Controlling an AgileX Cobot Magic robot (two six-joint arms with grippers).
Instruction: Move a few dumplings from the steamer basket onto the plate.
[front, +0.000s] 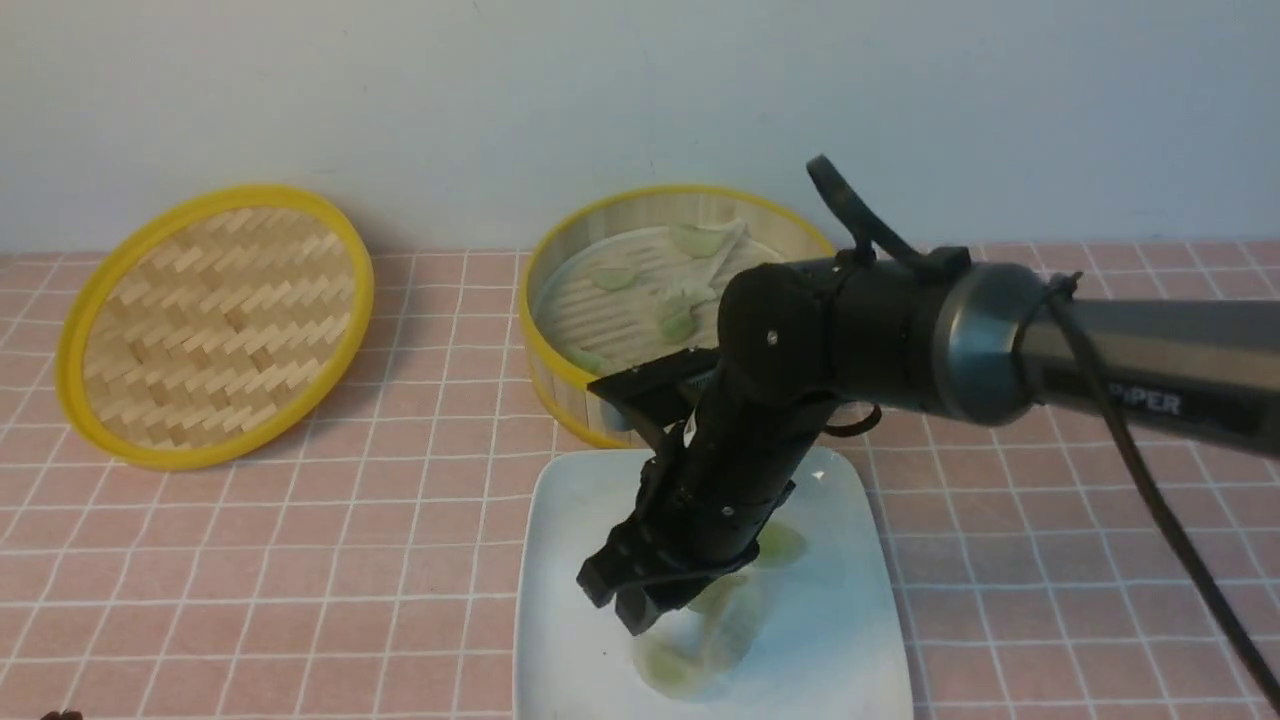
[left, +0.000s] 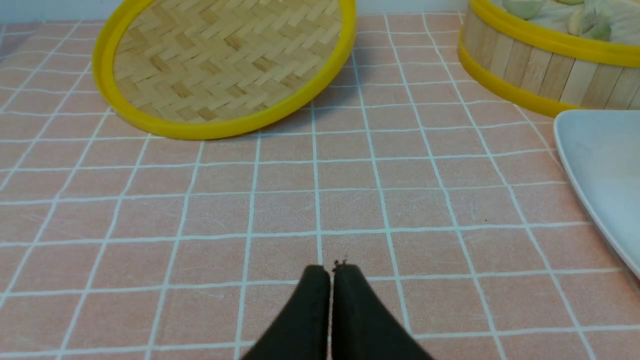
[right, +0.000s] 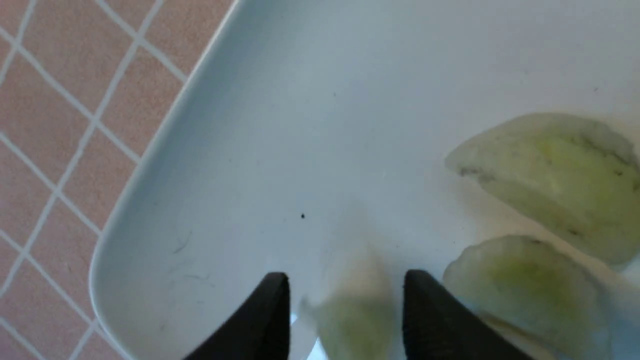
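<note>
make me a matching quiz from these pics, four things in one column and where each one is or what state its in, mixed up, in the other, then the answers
Things:
1. woven lid
2. steamer basket
3. plate
4. left hand

Places or states:
A. shut, over bare checked cloth
B. directly under the right hand, dumplings on it
C. to the left of the basket, holding nothing
D. behind the plate, dumplings inside

Pairs: 1-C, 2-D, 3-B, 4-A

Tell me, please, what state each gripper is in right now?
Left gripper: closed, empty.
Right gripper: open, with a blurred dumpling between its jaws.
</note>
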